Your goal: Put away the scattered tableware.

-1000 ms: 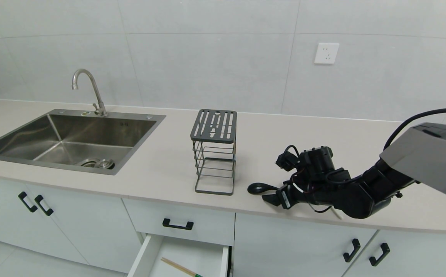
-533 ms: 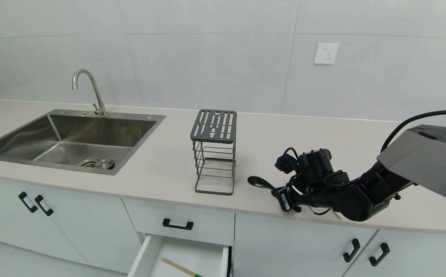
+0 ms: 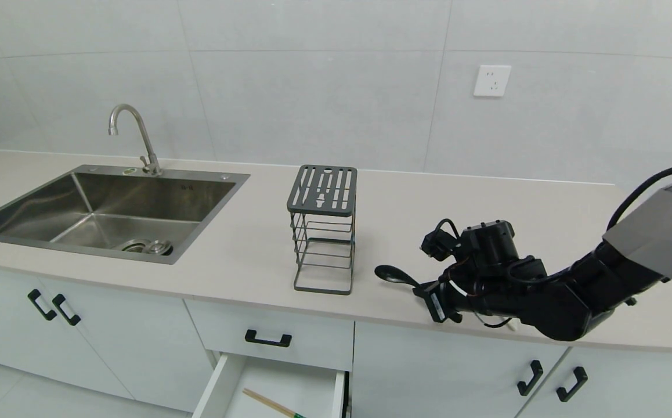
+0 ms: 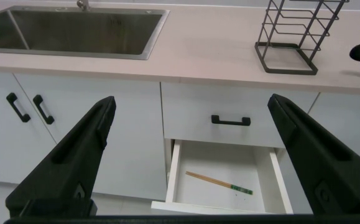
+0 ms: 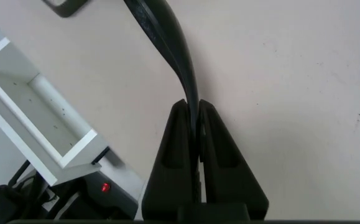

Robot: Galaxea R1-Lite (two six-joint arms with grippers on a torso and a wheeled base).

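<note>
A black spoon [image 3: 393, 273] is held by its handle just above the counter, to the right of the wire rack [image 3: 322, 229]. My right gripper [image 3: 429, 290] is shut on the spoon's handle; in the right wrist view the spoon [image 5: 167, 37] runs out from between the closed fingers [image 5: 178, 134]. My left gripper [image 4: 189, 143] hangs open below counter height, in front of the open drawer [image 4: 226, 199], which holds a pair of chopsticks [image 4: 219, 183]. The drawer [image 3: 272, 395] with the chopsticks [image 3: 271, 404] sits under the counter's front edge.
A steel sink [image 3: 104, 212] with a tap [image 3: 133, 136] takes up the counter's left part. Closed cabinet doors with black handles [image 3: 51, 305] flank the drawer. A wall socket [image 3: 492, 80] is on the tiled wall. Bare counter [image 3: 487, 200] lies behind the right arm.
My right gripper has closed on the spoon's handle and raised it, so the bowl has lifted off the counter. The right arm has drawn slightly to the right.
</note>
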